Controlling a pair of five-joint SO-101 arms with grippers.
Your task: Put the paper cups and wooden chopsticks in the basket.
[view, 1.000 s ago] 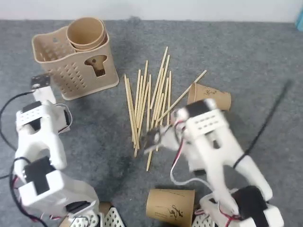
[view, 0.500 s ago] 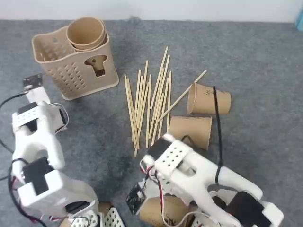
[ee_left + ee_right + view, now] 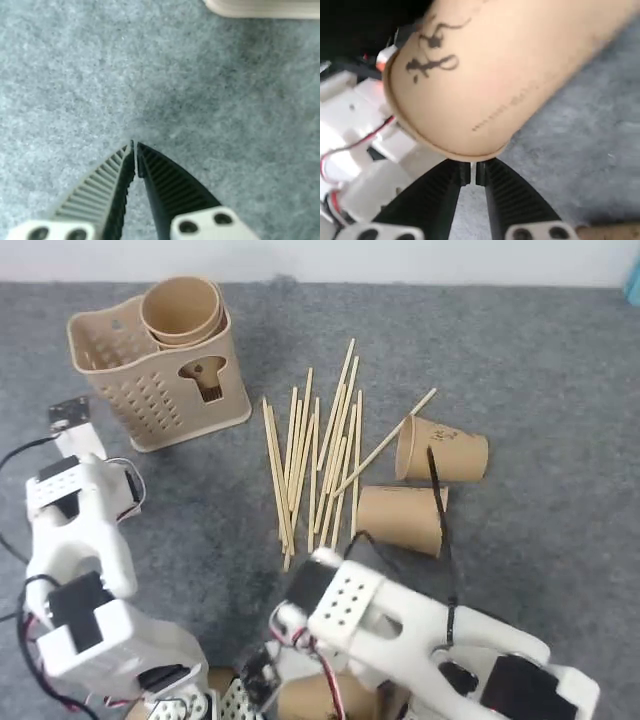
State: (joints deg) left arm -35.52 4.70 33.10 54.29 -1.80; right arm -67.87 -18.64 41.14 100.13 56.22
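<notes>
A tan perforated basket (image 3: pixel 150 380) stands at the far left with stacked paper cups (image 3: pixel 181 308) inside. Several wooden chopsticks (image 3: pixel 318 455) lie loose in the middle of the grey carpet. Two paper cups lie on their sides to the right, one (image 3: pixel 443 450) farther and one (image 3: pixel 402 519) nearer. A third cup (image 3: pixel 490 75) lies at the near edge, partly under the right arm. My right gripper (image 3: pixel 471 172) is slightly open with its tips just at that cup's rim. My left gripper (image 3: pixel 135 146) is shut over bare carpet near the basket's base (image 3: pixel 260 7).
The right arm's white body (image 3: pixel 400 640) covers the near middle of the carpet, with its cable (image 3: pixel 440 510) crossing over the nearer cup. The left arm (image 3: pixel 75 540) stands along the left edge. Arm bases and wiring crowd the near edge.
The right arm has swung back from the chopsticks toward the near edge, down to the cup there, uncovering the cup beside the chopsticks. The left arm shifted slightly, then stayed still.
</notes>
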